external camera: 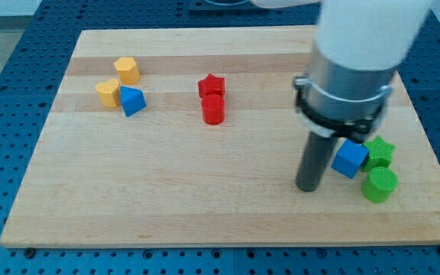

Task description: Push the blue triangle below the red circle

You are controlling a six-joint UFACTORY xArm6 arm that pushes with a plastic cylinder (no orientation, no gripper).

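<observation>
The blue triangle point(132, 101) lies at the view's upper left of the wooden board point(205, 206), touching a yellow heart-like block point(108, 92). The red circle point(214, 110) stands near the board's middle top, just under a red star point(211, 86). My tip point(307, 187) rests on the board at the view's right, far right of and lower than both the blue triangle and the red circle. It stands just left of a blue cube point(350, 159).
A yellow hexagon point(127, 70) sits above the blue triangle. A green star point(379, 152) and a green circle point(379, 185) lie right of the blue cube near the board's right edge. The arm's white and grey body point(354, 69) hangs over the upper right.
</observation>
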